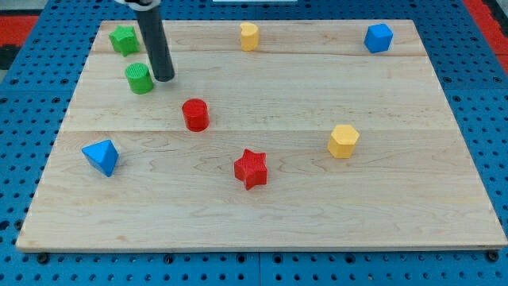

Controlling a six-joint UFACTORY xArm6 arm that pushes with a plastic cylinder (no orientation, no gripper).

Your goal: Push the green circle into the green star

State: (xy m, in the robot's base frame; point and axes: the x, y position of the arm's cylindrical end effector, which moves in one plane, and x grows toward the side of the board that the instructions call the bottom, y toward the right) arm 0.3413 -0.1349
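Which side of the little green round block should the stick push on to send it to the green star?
There is nothing to grip with, so push. My tip sits just at the view's right of the green circle. The green star lies up and slightly left, so press its lower-right side; the round wall may slip sideways.

My tip (164,79) is down on the board at about ten o'clock; the dark rod rises straight, leaning slightly to eleven o'clock.
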